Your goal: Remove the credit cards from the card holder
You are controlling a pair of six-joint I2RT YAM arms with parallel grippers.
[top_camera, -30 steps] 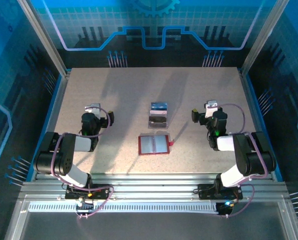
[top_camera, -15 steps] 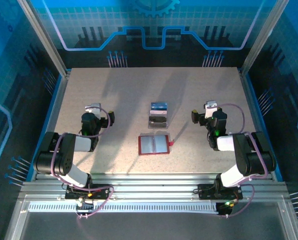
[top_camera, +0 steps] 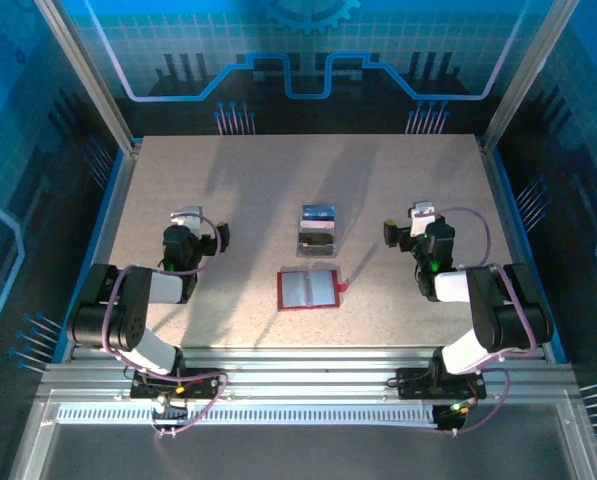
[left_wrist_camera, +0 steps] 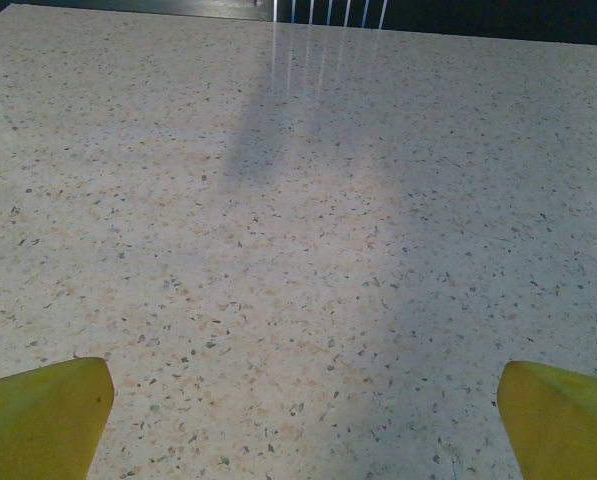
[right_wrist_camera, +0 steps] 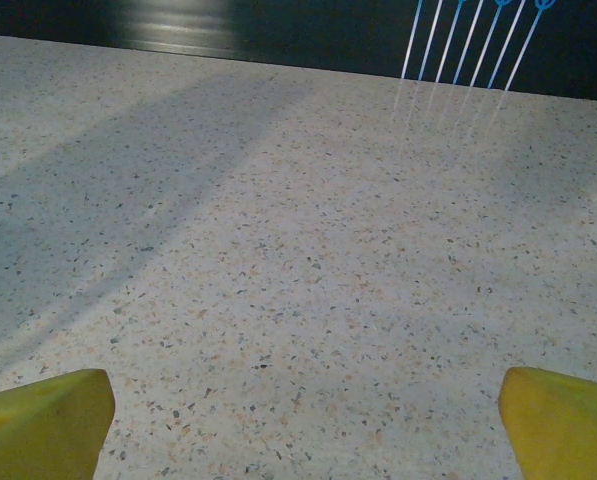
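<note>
While the overhead view places your card holder (top_camera: 308, 289) open flat at mid-table, a red rim round a grey-silver lining, the wrist views add the tabletop's (left_wrist_camera: 298, 200) speckled, faintly glossy grain. Two credit cards (top_camera: 318, 213), one blue and one dark, lie just beyond it at a clear box (top_camera: 318, 240); whether inside cannot be told. Left gripper (left_wrist_camera: 303, 415) and right gripper (right_wrist_camera: 303, 420) stand spread wide, yellow fingertips (left_wrist_camera: 48, 410) apart, holding nothing.
</note>
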